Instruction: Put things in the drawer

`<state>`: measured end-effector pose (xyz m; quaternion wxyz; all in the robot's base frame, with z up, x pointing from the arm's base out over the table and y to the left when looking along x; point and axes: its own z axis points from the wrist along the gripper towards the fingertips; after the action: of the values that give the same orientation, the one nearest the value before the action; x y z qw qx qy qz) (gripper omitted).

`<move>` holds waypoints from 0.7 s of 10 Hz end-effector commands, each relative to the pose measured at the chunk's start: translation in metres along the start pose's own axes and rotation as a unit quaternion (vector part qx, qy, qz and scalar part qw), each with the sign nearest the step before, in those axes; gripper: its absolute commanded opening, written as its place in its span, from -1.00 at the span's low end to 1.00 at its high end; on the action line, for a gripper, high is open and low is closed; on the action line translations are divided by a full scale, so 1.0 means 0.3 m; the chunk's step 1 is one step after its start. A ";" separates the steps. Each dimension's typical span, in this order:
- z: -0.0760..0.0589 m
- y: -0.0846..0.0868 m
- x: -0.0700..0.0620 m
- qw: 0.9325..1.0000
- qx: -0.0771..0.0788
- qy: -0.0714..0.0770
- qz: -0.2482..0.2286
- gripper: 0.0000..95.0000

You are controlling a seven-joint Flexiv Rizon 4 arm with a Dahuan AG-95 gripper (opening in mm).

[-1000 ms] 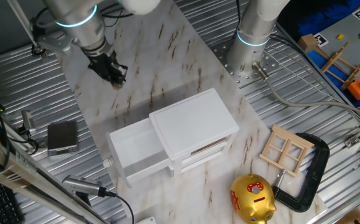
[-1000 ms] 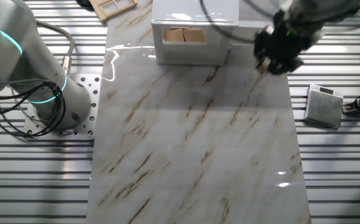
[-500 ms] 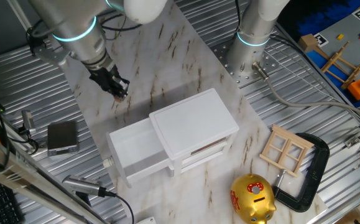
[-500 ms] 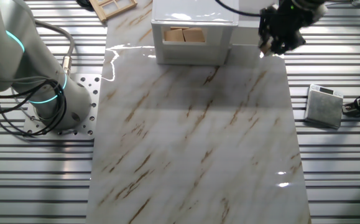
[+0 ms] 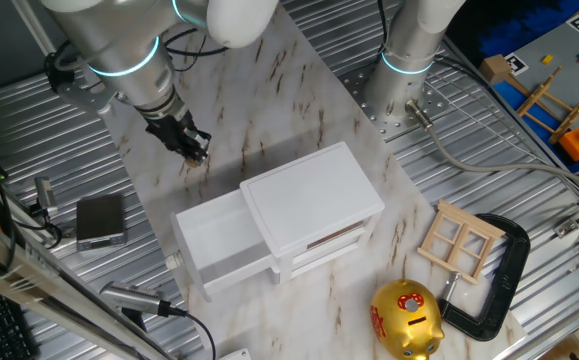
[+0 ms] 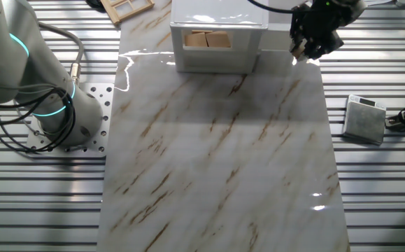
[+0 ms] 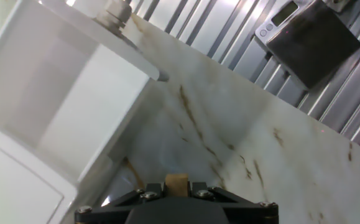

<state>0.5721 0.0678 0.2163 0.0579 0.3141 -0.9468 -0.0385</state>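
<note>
The small white cabinet [image 5: 314, 200] stands mid-table with its drawer [image 5: 219, 243] pulled out to the left and showing a bare white inside. The drawer's round knob [image 7: 116, 14] appears at the top of the hand view. My gripper [image 5: 193, 148] hovers over the marble just beyond the drawer's far side, well above the table. It is shut on a small tan wooden block [image 7: 176, 182], whose top peeks out between the jaws. In the other fixed view my gripper [image 6: 307, 47] hangs beside the cabinet's [image 6: 216, 17] right end, where two wooden blocks [image 6: 208, 40] sit in an opening.
A grey scale [image 5: 101, 220] lies on the ribbed metal left of the marble. A wooden window frame [image 5: 459, 240], a black clamp [image 5: 499, 275] and a gold piggy bank [image 5: 406, 318] lie to the right front. A second arm's base [image 5: 409, 60] stands behind.
My gripper has moved from the far left of the marble toward the cabinet and the open drawer, still holding the block. Over the last half second it shifted only slightly.
</note>
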 end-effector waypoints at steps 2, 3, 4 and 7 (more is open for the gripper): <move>0.000 0.001 0.000 0.999 -0.007 -0.009 -0.038 -1.00; 0.000 0.001 0.000 0.999 -0.015 -0.013 -0.030 -1.00; -0.007 0.016 -0.013 0.999 -0.025 -0.020 -0.018 -1.00; -0.041 0.119 -0.092 0.999 -0.029 -0.023 0.021 -1.00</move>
<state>0.5748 0.1035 0.2276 0.0416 0.3296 -0.9397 -0.0814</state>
